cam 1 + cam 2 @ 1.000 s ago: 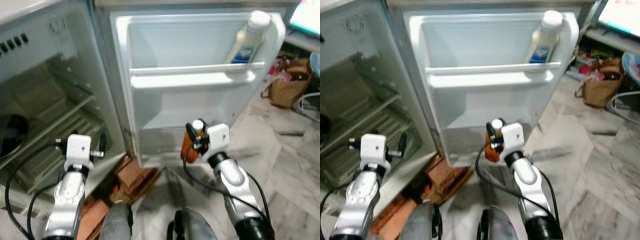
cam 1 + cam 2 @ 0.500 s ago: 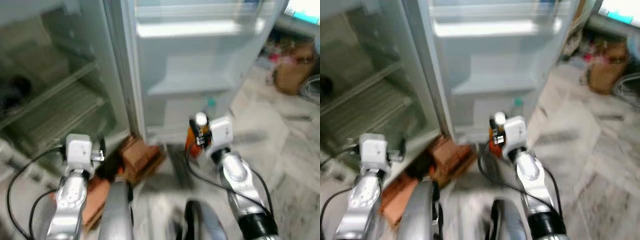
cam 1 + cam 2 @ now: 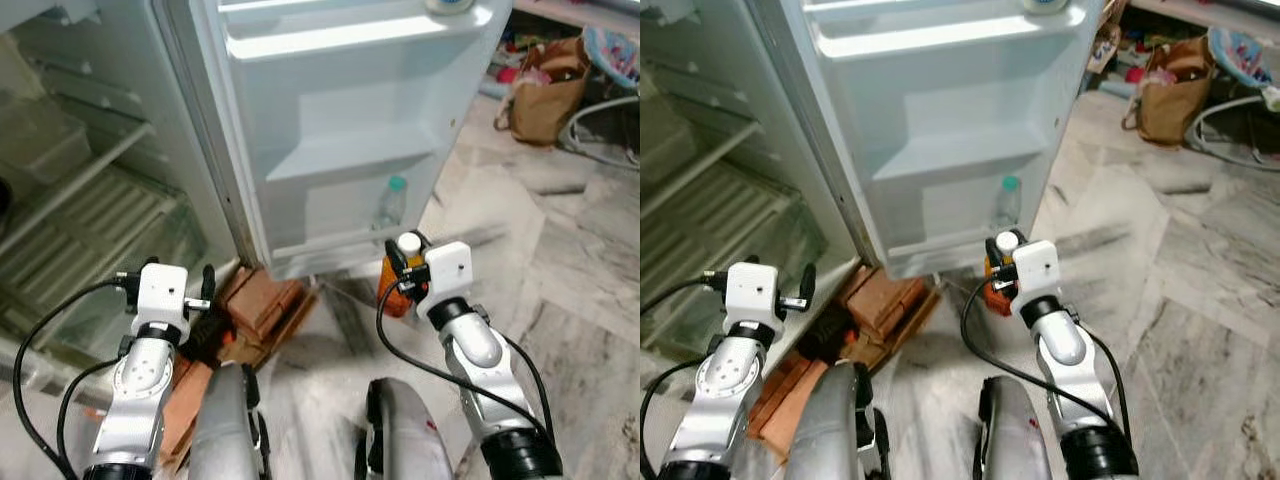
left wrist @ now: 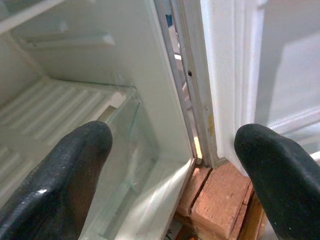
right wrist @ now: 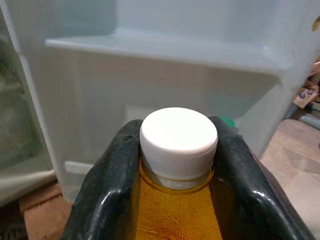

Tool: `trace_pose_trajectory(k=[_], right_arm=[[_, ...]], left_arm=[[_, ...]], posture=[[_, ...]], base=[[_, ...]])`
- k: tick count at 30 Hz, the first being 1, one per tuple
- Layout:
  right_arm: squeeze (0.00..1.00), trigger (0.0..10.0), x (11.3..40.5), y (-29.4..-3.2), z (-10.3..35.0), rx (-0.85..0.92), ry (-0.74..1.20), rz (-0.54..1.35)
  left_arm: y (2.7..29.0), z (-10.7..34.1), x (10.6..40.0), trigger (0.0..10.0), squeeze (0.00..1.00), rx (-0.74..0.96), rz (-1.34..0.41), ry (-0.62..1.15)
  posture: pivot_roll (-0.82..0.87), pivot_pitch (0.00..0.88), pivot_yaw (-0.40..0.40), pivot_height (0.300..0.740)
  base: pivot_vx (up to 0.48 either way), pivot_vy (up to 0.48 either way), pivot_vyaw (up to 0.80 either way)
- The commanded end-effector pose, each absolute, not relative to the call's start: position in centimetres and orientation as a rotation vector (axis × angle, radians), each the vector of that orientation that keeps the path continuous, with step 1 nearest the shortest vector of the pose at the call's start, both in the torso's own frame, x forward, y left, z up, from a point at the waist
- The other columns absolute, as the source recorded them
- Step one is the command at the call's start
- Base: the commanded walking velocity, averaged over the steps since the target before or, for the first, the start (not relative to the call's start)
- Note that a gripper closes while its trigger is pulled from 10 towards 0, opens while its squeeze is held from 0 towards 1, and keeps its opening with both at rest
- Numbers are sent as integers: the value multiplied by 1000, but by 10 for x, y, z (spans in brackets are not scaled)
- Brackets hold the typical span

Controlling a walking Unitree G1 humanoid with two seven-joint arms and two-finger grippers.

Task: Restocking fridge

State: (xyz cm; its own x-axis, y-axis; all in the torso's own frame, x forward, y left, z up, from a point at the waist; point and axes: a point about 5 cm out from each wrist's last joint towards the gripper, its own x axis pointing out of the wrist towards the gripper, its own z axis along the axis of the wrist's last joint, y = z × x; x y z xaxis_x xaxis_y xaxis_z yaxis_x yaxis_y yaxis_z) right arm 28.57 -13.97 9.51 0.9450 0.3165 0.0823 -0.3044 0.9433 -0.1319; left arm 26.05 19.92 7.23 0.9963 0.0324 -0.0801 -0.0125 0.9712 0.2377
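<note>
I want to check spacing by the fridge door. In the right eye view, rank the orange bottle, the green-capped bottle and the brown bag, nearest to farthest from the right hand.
1. Orange bottle: held in the right hand, by its neck.
2. Green-capped bottle: just beyond, in the door's lowest shelf.
3. Brown bag: far off on the floor, to the robot's right.

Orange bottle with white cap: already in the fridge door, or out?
Out. The right gripper holds the orange bottle before the white fridge door.
</note>
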Motion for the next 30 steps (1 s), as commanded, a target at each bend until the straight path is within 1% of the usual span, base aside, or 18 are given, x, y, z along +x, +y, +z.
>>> trace_pose_trajectory(k=[1, 16, 19, 23, 24, 30], right_arm=[[0, 10000, 286, -138, 102, -124, -130, 317], [0, 10000, 282, -139, 103, -131, -126, 327], [0, 10000, 283, -135, 104, -127, -132, 337], [0, 10000, 283, -131, 106, -125, -146, 346], [0, 10000, 281, -128, 104, -113, -140, 349], [0, 10000, 281, -118, 104, -120, -145, 414]], left_arm=[[199, 68, 257, 10000, 0, 240, 8, 115], [198, 66, 255, 10000, 0, 230, -3, 128], [201, 68, 257, 10000, 0, 231, -1, 125], [204, 70, 259, 10000, 0, 240, 1, 120], [205, 74, 260, 10000, 0, 246, 1, 107], [207, 76, 257, 10000, 0, 238, 26, 95]], posture=[[-64, 194, -10, 631], [-79, 204, -15, 631], [-42, 189, -5, 631], [-27, 196, -2, 631], [12, 200, -14, 631], [26, 198, -30, 631]], base=[[0, 0, 0], [0, 0, 0], [0, 0, 0], [0, 0, 0], [0, 0, 0], [0, 0, 0]])
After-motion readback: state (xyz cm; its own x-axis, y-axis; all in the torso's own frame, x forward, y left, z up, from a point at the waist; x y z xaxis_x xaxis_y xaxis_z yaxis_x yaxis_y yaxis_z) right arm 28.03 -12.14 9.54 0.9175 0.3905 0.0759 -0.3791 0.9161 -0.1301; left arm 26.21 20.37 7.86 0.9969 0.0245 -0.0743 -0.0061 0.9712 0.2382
